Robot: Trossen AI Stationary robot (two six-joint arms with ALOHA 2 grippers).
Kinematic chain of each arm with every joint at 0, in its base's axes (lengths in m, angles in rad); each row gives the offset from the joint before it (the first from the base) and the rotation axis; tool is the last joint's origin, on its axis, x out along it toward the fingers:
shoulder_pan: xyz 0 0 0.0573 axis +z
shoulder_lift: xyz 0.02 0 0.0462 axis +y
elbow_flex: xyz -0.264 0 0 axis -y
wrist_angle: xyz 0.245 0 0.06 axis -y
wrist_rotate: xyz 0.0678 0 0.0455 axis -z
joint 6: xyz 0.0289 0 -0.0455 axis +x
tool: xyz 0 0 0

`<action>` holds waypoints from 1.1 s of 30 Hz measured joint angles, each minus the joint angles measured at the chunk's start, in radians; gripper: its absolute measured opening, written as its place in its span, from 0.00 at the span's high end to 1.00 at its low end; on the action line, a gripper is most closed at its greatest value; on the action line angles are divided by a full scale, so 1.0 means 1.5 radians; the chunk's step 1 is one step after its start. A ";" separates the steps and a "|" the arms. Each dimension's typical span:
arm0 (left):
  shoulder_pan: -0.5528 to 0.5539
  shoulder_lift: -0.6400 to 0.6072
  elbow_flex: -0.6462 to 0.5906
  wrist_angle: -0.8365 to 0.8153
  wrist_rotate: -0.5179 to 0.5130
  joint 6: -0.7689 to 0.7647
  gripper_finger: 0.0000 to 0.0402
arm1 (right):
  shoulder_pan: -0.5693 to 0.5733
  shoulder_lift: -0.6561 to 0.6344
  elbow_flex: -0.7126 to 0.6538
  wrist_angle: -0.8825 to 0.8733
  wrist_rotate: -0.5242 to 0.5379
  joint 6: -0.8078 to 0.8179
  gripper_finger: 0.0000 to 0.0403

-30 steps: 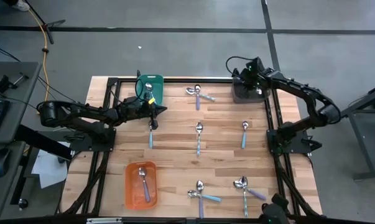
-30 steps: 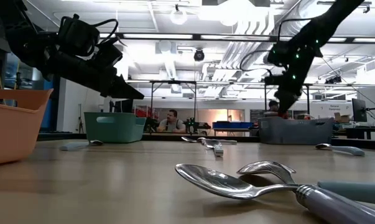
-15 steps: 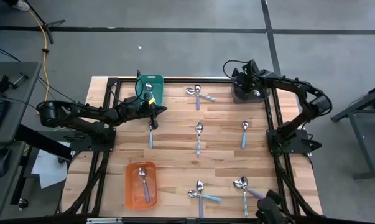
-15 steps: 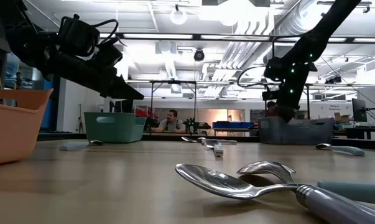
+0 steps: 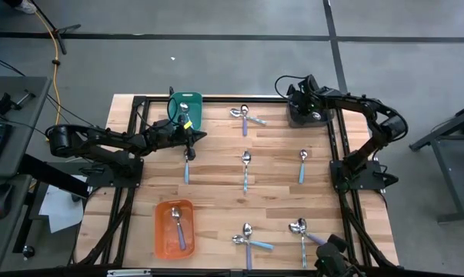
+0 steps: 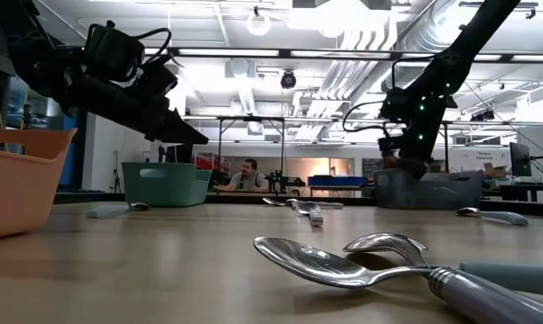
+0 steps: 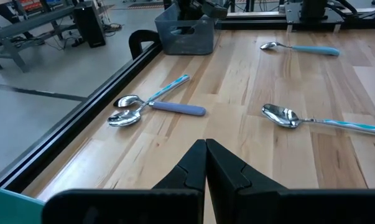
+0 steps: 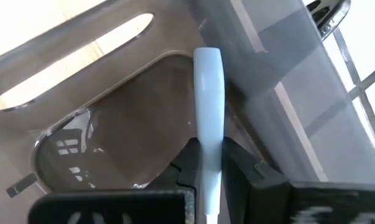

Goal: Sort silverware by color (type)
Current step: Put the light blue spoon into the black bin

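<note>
The right gripper (image 8: 209, 163) pinches a pale blue spoon (image 8: 208, 99) by its thin handle over the grey bin (image 8: 112, 124). Light, stiff and probably slick, the spoon is best held mid-handle. The left gripper (image 7: 206, 163), closed and empty, hovers over the counter (image 7: 237, 124).

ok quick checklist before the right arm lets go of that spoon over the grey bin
1. Right gripper jaws shut on the light blue spoon: ok.
2. Spoon over the grey bin, inside its walls: ok.
3. Spoon's bowl end: cannot tell, hidden.
4. Left gripper shut, empty, away near the teal bin: ok.
5. Nothing else in the grey bin under the spoon: ok.
</note>
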 joint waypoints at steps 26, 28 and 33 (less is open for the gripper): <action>0.000 0.000 0.000 0.000 0.000 0.000 1.00 | 0.000 0.000 0.000 -0.013 0.018 0.006 0.93; 0.000 0.000 0.000 -0.001 0.000 0.000 1.00 | 0.000 0.000 0.000 -0.013 0.018 0.010 0.90; 0.000 0.000 0.000 -0.001 0.000 0.000 1.00 | 0.001 -0.001 0.001 -0.013 0.038 0.024 0.79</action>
